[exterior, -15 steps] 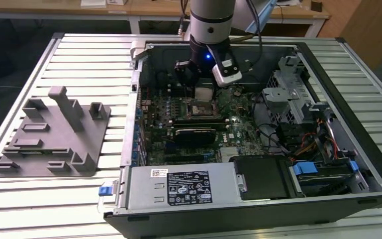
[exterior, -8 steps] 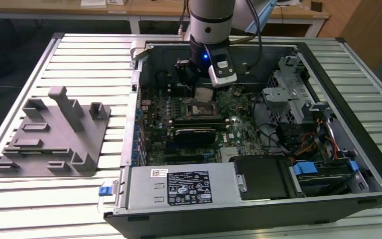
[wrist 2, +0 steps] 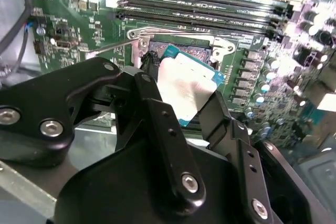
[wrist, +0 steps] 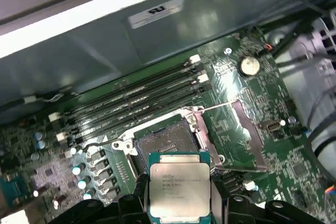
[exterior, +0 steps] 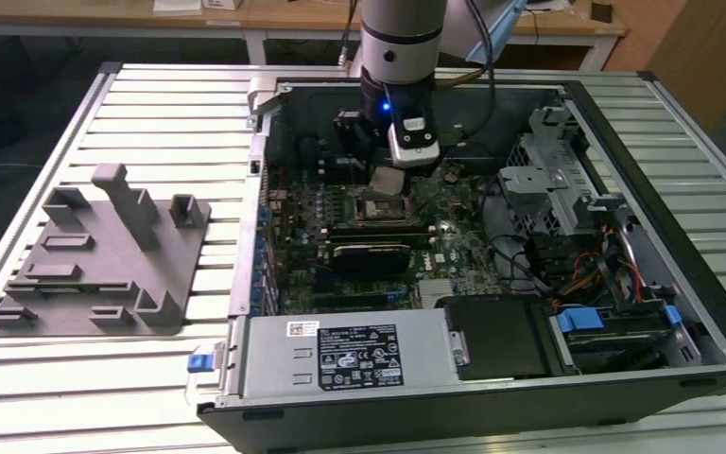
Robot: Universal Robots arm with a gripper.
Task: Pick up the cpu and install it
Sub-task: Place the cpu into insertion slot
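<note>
The cpu [wrist: 179,184], a thin square chip with a silvery top and greenish edge, is pinched at two opposite edges by my gripper [wrist: 179,199]. It hangs just above the open motherboard socket [wrist: 163,142], not touching it. In the second wrist view the black fingers [wrist 2: 157,114] clamp the cpu [wrist 2: 186,85] over the socket [wrist 2: 178,45], whose metal frame is swung open. In the exterior view the gripper [exterior: 388,175] reaches down into the open computer case [exterior: 665,312], with the cpu [exterior: 386,180] just behind the socket [exterior: 380,205].
Memory slots [wrist: 136,95] run alongside the socket. The socket's lever [wrist: 226,106] and open load plate [wrist: 244,129] stand beside it. A power supply [exterior: 351,355], drive cage [exterior: 552,180] and cables [exterior: 590,274] crowd the case. A grey fixture [exterior: 98,255] sits on the slatted table [exterior: 162,104].
</note>
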